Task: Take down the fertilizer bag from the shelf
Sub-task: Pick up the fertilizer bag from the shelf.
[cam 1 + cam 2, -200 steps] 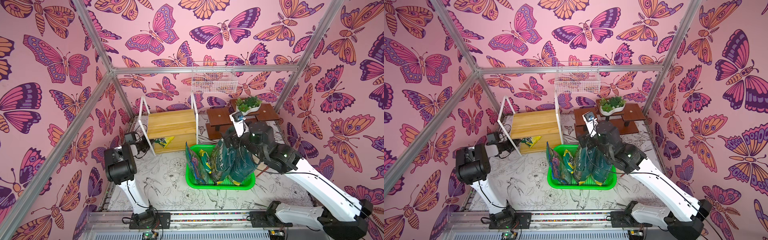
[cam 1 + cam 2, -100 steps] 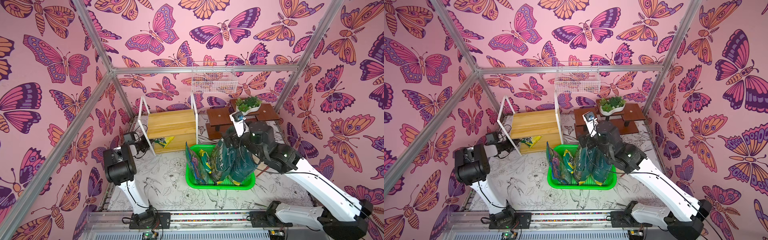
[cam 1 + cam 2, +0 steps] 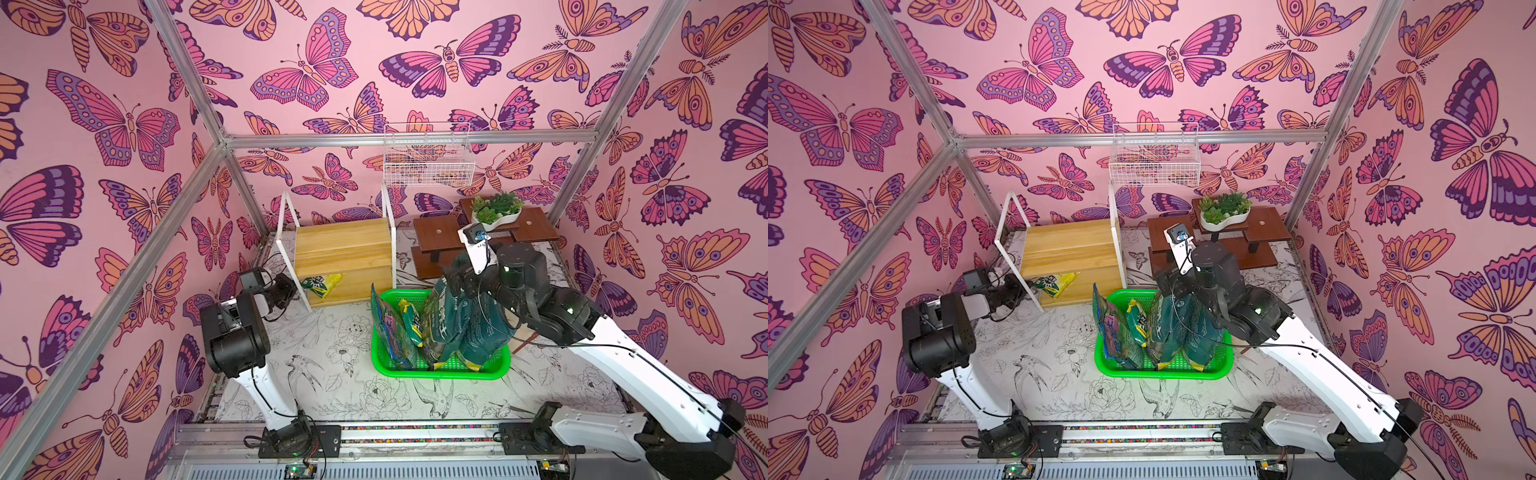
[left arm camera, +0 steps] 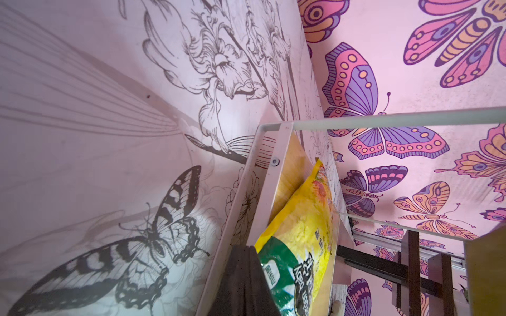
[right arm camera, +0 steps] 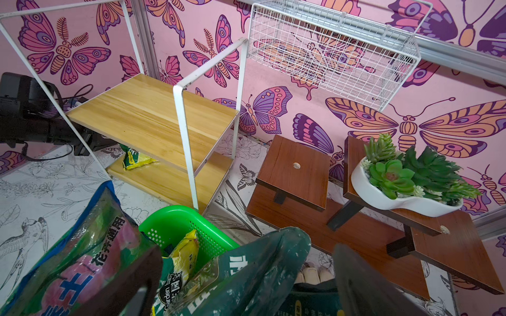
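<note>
Fertilizer bag (image 3: 322, 284), small yellow pouch with green printed end, lies flat on lower board of shelf (image 3: 345, 249), tucked under upper board at shelf's left end. Green end sits at white frame leg, just beside my closed left gripper (image 3: 291, 286). Shelf: thin white metal frame, two pale wooden boards, upright by back wall.

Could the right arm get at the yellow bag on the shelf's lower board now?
Probably not easily: the bag-filled green basket and the frame of the shelf stand between the right gripper and the yellow bag, under the top board. The left gripper is closed beside its end.
</note>
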### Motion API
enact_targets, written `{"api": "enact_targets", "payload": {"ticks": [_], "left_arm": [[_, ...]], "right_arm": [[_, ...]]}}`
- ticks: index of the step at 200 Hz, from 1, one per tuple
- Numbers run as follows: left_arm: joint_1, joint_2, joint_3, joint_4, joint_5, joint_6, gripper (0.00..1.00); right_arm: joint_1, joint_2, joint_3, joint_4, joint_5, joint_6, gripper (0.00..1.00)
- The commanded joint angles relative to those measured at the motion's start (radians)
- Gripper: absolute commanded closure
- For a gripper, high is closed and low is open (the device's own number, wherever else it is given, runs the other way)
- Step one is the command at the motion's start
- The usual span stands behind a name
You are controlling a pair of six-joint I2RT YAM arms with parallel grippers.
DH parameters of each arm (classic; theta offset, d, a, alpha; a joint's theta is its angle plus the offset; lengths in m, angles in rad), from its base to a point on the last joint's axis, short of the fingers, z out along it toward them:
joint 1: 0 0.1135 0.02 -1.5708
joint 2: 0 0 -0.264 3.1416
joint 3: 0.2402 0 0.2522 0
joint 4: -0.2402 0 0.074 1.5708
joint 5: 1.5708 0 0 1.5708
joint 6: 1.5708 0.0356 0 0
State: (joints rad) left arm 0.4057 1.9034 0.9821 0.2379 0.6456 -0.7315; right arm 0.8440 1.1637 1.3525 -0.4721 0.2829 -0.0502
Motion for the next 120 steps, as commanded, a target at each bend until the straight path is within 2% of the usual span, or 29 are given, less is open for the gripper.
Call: {"api": "enact_targets", "payload": {"ticks": [1,12,26,42,84,120], "left_arm": [[0.01,-0.038,-0.029,0.009,-0.058,-0.009,0.95],[0.009,-0.032,-0.023,0.014,-0.038,-0.016,0.84],[0.008,-0.019,-0.014,0.022,-0.003,-0.025,0.64],[0.003,0.004,-0.001,0.025,0.029,-0.034,0.57],[-0.024,0.045,0.02,0.024,0.066,-0.036,0.58],[-0.057,0.075,0.032,0.036,0.092,-0.049,0.72]], "right_arm": [[-0.006,0.005,0.025,-0.01,-0.01,0.011,0.01],[-0.006,0.005,0.024,-0.008,-0.01,0.013,0.01],[-0.006,0.007,0.023,-0.007,-0.013,0.014,0.01],[-0.006,0.009,0.022,-0.007,-0.013,0.016,0.01],[-0.007,-0.001,0.012,-0.006,-0.007,0.021,0.01],[-0.006,-0.007,0.006,-0.002,0.001,0.019,0.01]]}}
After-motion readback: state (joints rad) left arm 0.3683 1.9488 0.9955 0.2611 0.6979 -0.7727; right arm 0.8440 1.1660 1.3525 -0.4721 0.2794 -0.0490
